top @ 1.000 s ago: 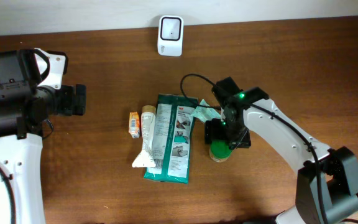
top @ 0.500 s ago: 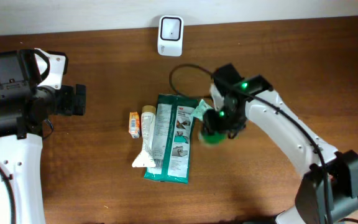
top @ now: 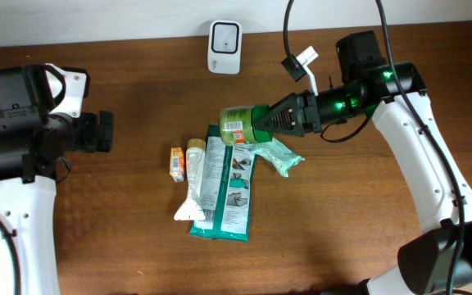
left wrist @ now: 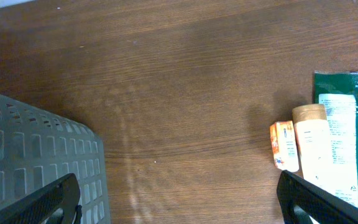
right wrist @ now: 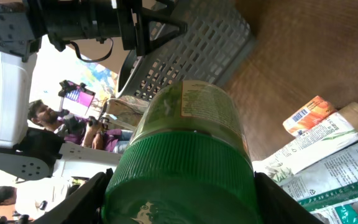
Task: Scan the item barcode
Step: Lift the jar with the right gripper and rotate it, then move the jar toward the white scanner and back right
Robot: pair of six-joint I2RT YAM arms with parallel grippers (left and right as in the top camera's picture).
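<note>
My right gripper [top: 275,121] is shut on the green lid of a jar [top: 240,124] and holds it on its side above the table, its base pointing left. A white label patch with a barcode shows on the jar's upper side. In the right wrist view the jar [right wrist: 191,137] fills the frame between the two fingers of the right gripper [right wrist: 182,202]. The white scanner [top: 224,47] stands at the table's back edge, up and left of the jar. My left gripper [top: 105,131] hangs open at the far left with nothing in it; in the left wrist view it [left wrist: 179,202] shows bare wood between the fingers.
On the table lie a green pouch [top: 226,184], a cream tube [top: 192,176], a small orange box [top: 177,163] and a teal packet [top: 281,154] under the jar. A grey basket [left wrist: 42,155] sits at the far left. A black cable loops above the right arm.
The right gripper closed on the jar's lid, lifted it off the table, and swung it up and back, tipping it on its side. The left arm has not moved.
</note>
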